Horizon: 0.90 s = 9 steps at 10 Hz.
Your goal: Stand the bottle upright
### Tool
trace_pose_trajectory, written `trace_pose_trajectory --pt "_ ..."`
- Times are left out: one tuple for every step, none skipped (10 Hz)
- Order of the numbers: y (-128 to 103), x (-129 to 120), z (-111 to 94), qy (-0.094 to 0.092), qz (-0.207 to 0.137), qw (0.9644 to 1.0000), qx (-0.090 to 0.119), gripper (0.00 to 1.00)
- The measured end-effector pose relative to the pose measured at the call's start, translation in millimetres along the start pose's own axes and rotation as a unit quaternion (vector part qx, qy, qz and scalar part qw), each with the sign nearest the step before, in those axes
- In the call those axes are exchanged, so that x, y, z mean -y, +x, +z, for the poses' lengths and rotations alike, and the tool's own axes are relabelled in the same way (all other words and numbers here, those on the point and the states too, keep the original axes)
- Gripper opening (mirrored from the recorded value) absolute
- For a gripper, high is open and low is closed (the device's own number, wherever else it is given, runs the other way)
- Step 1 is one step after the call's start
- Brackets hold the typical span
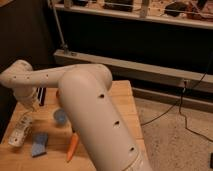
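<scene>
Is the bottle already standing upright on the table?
No, the bottle is held up over the table beside the blue sponge; the gripper holds its far end.

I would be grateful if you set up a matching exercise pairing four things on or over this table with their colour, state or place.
Things:
1. bottle
2. sponge
3. carrot
4. end effector

Descriptions:
A. orange, pointing towards the near edge of the table
B. hangs low over the table, holding the far end of item 1
C. whitish, held up off the table
D. blue, lying flat between items 1 and 3

Pairs: 1-C, 2-D, 3-A, 4-B
</scene>
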Motion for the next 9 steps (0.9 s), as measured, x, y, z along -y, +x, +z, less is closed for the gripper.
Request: trace_pose_trajectory --pt "2.6 -6.7 -6.3 0.003 0.009 1.0000 -0.003 0.00" --pt "4.9 -11.4 -10.6 0.005 0.015 0.9999 -0.007 0.00" --pt "8.5 -18.3 -17.0 0.007 0.021 0.9997 -0.013 0.00" --pt "10.0 -23.9 -22.0 0.008 0.027 0.9995 -0.015 0.00" --pt "11.4 -28.6 -25.7 0.009 0.033 0.9993 -0.017 0.00" --pt "12.9 -33.2 -29.1 0.010 0.038 0.9990 -0.019 0.00" --pt "13.8 -37.6 -32.9 0.011 0.043 0.9988 -0.021 0.00" --pt "13.9 -40.7 -36.5 0.013 0.046 0.9986 -0.023 0.00" --pt "14.2 -43.7 -40.2 0.014 0.049 0.9984 -0.025 0.00"
